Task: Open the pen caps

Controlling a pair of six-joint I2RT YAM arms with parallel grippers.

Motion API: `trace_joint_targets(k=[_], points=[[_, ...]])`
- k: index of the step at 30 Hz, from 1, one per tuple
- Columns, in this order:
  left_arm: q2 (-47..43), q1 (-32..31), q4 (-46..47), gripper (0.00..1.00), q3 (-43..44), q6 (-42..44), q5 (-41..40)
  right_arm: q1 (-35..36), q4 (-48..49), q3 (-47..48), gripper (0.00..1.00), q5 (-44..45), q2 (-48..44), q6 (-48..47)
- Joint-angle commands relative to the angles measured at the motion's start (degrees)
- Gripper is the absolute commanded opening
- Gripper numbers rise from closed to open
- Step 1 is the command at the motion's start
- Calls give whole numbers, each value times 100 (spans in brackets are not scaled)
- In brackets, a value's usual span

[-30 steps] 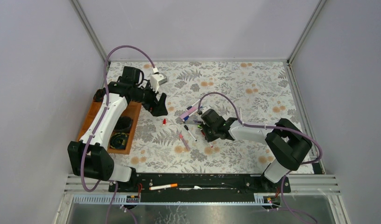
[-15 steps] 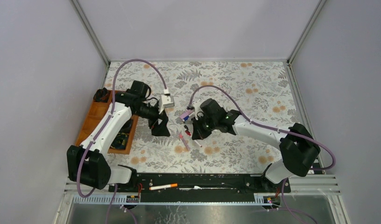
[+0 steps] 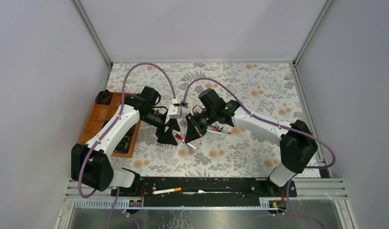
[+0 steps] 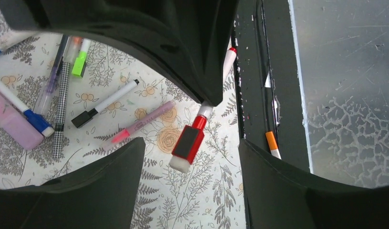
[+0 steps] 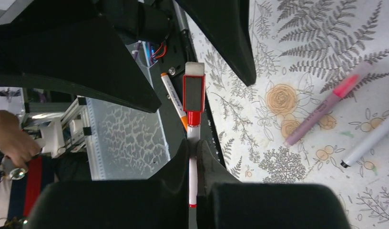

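Because the left gripper [image 4: 190,148] stands wide, its jaws either side of the red cap [image 5: 194,93] without touching it, an off-centre close could shove the cap sideways instead of clamping it. At the middle of the overhead view, the right gripper [image 5: 195,160] is clamped narrow on the red pen [image 5: 193,138], gripping its thin white barrel. A hard pull might slide that barrel out, dropping it among the loose pens [image 4: 109,101] on the worktop [image 4: 202,200].

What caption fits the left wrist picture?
Open left gripper flanks the red plastic cap; right gripper holds its slim white pen.
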Motion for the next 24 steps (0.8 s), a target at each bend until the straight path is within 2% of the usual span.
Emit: trace_joint_targets(k=[1, 8, 11, 13, 14, 15, 18, 19, 22, 24], points=[[147, -108, -210, 77, 85, 296, 339, -36, -374, 413, 0, -554, 150, -181], [218, -291, -264, 55, 78, 310, 257, -105, -223, 506, 0, -624, 116, -78], [190, -313, -137, 34, 45, 155, 275, -110, -177, 509, 0, -670, 133, -28], [99, -309, 91, 11, 0, -31, 281, -108, -14, 437, 0, -713, 127, 83], [35, -312, 224, 3, -19, -154, 256, -105, 53, 381, 0, -704, 113, 143], [-40, -306, 342, 0, -37, -238, 231, -116, 133, 332, 2, -700, 108, 216], [-248, -313, 508, 0, -41, -353, 180, -127, 447, 115, 32, -784, 116, 544], [-286, -312, 517, 0, -22, -364, 155, -122, 573, 53, 37, -861, 127, 655], [-342, -313, 518, 0, 21, -375, 79, -125, 735, -21, 40, -1109, 188, 821], [-386, -312, 518, 0, 3, -373, 72, -131, 854, -51, 36, -1245, 220, 932]])
